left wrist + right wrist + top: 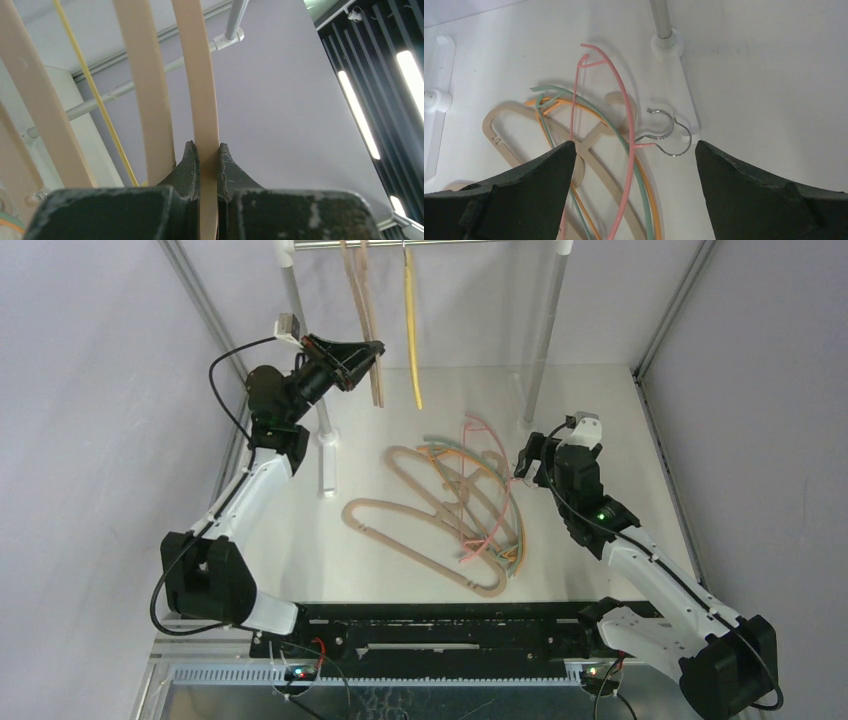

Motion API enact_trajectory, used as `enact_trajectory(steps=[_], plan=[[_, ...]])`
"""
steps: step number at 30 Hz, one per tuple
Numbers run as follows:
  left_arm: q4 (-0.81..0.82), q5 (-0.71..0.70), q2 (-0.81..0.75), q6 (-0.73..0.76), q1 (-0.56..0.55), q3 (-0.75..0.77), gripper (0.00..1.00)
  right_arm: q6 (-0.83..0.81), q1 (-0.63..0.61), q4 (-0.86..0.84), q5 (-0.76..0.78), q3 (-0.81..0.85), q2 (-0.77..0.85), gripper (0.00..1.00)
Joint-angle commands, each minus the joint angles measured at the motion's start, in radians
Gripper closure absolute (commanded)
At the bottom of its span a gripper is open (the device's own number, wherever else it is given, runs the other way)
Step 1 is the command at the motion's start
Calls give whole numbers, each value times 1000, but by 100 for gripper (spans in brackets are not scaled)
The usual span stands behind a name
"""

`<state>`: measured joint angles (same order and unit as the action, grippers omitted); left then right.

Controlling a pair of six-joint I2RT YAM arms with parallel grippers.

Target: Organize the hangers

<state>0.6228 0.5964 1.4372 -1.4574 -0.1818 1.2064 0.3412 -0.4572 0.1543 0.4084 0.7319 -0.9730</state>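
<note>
Two beige hangers (pixel 368 320) and a thin yellow hanger (pixel 410 330) hang from the rail at the top. My left gripper (pixel 375 352) is raised and shut on one hanging beige hanger (pixel 200 90), with the other beige one (pixel 145 90) just left of it. A pile lies on the table: two beige hangers (pixel 415 540) and thin pink (pixel 616 90), green (pixel 634 170) and orange (pixel 651 200) hangers with metal hooks (pixel 669 137). My right gripper (pixel 522 462) is open and empty, above the pile's right edge (pixel 633 150).
The white-and-metal rail frame has a left post (pixel 322 420) with a white foot and a right post (pixel 540 350), whose base (pixel 666 42) is just behind the pile. Lilac walls enclose the table on three sides.
</note>
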Motion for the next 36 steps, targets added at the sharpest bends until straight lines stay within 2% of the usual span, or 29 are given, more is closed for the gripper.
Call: enact_trajectory(steps=[1,7,9,11,13,15,17,23,27,36], plan=[[-7,-26,-18,43,15,14,100,-15,12,-17,-10,25,2,2],[-26,-27,-6,38,27,20,99,-10,14,-19,-14,20,0,3],[-41,-33,-11,38,31,17,92,-10,14,-17,-14,18,2,3],[-65,-50,-29,45,33,0,80,-10,14,-17,-11,12,9,3],[-88,-65,-48,62,35,-18,76,-10,17,-19,-10,6,15,3],[-107,-70,-64,79,37,-26,66,-6,20,-21,-12,0,18,3],[-122,-73,-76,98,37,-30,60,-5,19,-19,-14,-2,19,2],[-245,-98,-140,227,37,-20,43,2,20,-10,-11,-4,36,0],[-313,-97,-199,325,36,-22,27,2,17,-6,-4,-8,43,0],[-385,-118,-271,384,37,-49,23,12,1,4,4,-11,57,0]])
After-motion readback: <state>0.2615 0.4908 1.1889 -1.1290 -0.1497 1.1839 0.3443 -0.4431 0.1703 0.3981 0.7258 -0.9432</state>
